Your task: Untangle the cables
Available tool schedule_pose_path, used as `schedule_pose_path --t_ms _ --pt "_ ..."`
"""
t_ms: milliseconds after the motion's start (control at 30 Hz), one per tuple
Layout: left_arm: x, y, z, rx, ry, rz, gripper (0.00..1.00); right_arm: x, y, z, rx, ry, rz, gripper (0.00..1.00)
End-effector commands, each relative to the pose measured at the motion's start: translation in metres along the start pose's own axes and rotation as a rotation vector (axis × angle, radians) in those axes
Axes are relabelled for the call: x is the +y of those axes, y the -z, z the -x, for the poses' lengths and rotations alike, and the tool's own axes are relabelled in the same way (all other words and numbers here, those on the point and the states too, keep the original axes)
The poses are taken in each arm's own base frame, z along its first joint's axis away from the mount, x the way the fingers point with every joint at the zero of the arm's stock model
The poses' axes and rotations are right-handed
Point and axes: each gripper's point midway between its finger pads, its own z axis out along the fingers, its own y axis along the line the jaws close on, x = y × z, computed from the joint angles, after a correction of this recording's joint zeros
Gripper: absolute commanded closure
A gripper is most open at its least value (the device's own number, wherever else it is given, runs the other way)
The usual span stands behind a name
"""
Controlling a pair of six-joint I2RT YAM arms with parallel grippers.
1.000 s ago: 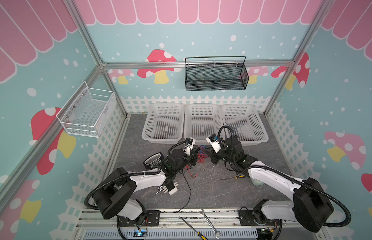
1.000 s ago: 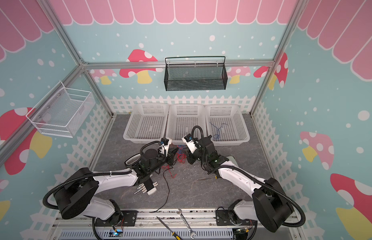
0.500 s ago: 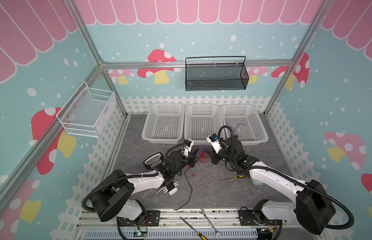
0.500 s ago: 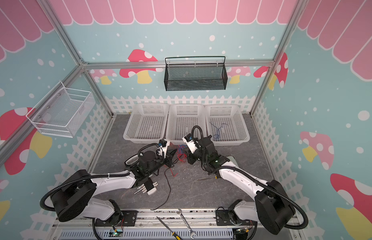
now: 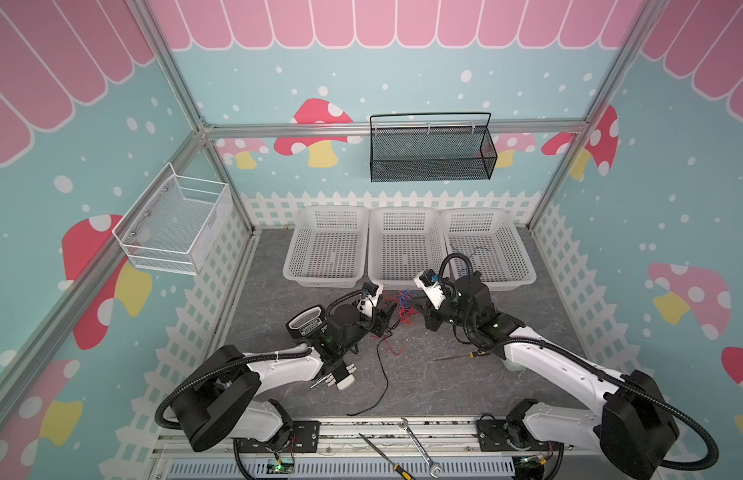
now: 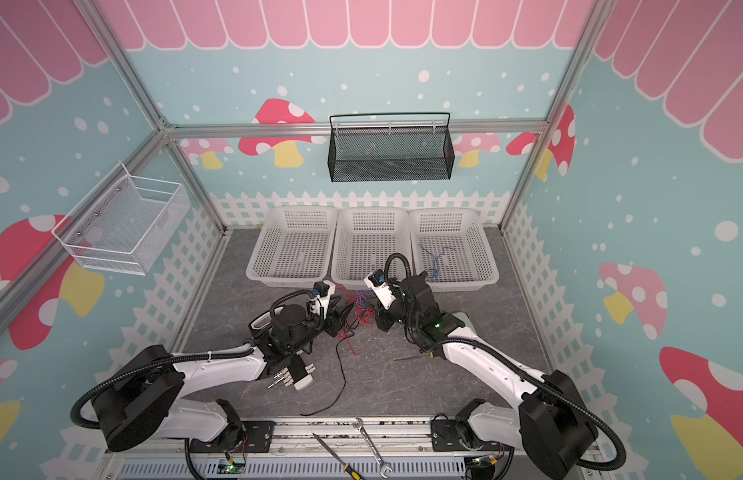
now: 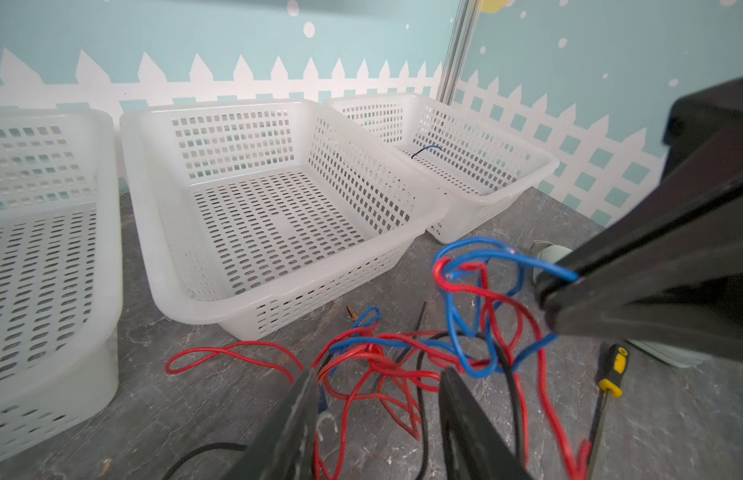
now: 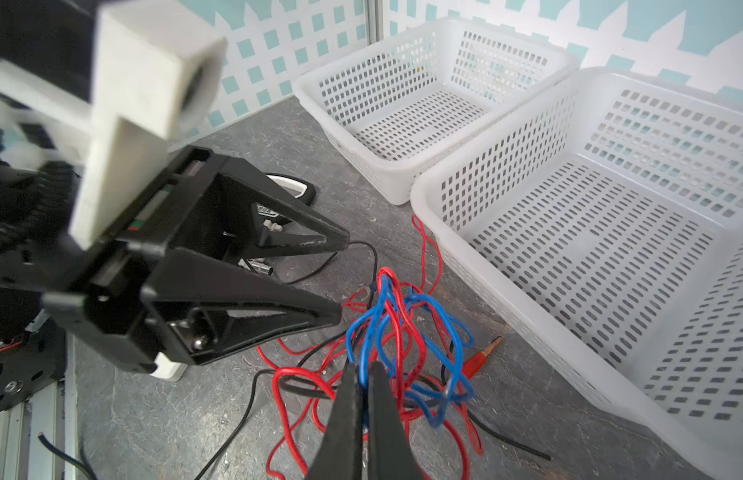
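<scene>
While the right claw [image 8: 363, 370] is pressed together, pinching a blue strand of the cables [image 7: 374, 344], the red/blue/blk tangle lies on the desk [image 5: 424, 386] just in front of the middle basket [image 7: 299, 293], w/ the left claw [image 7: 378, 374] spread open over its red strands.

Grey tabletop [image 6: 403, 386]: a tangle of red, blue and black cables [image 6: 358, 306] lies just in front of the middle white basket [image 6: 372, 210]. The left gripper [image 6: 348, 309] and right gripper [image 6: 373, 311] face each other across it, tips at the tangle; jaw positions are too small to read. One black cable [image 6: 343, 376] runs from the tangle toward the front rail [image 6: 278, 432], with a red strand [image 6: 350, 343] beside it. A separate blue cable [image 6: 434, 259] lies in the right-hand white basket [image 6: 484, 249]. On the rail rest a screwdriver [image 6: 334, 451] and a wrench [image 6: 372, 446].
</scene>
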Motion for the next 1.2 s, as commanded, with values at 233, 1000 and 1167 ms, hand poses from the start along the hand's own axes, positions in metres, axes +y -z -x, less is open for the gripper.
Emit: schedule_pose_path --t_ms 233,1000,1167 --pt "-0.009 0.002 -0.026 -0.03 -0.083 -0.077 0.46 0.008 0.01 0.031 -0.113 0.02 0.036 1.0" --pt "-0.033 0.012 -0.003 -0.201 -0.26 0.016 0.45 -0.012 -0.001 0.033 -0.08 -0.079 -0.049 1.0" --pt "-0.043 0.01 -0.003 -0.211 -0.308 0.006 0.45 -0.009 -0.004 0.036 -0.077 -0.087 -0.027 1.0"
